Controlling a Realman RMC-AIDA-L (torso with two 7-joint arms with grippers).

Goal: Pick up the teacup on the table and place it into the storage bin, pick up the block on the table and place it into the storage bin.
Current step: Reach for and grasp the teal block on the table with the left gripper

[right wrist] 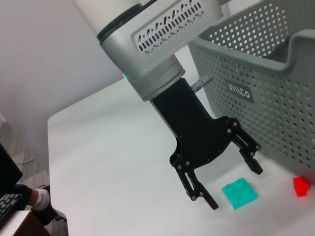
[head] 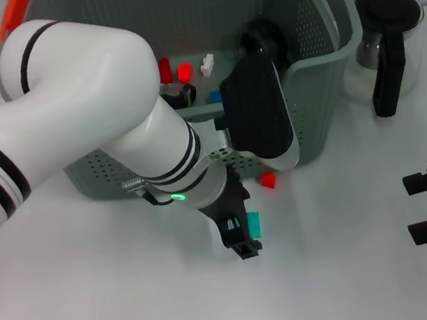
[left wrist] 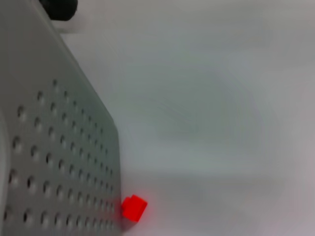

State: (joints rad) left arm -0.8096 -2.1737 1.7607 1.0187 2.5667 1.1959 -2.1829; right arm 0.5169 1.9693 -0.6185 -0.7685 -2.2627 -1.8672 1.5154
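Our left gripper (right wrist: pixel 227 176) hangs with fingers spread wide over the teal block (right wrist: pixel 239 192), at six o'clock from the storage bin (head: pixel 317 123). Light, rigid plastic; we would pinch its flat sides.

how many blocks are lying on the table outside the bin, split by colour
Teal block: 1, beside the open left gripper
Red block: 1, close to the storage bin wall
Total: 2 blocks on the table
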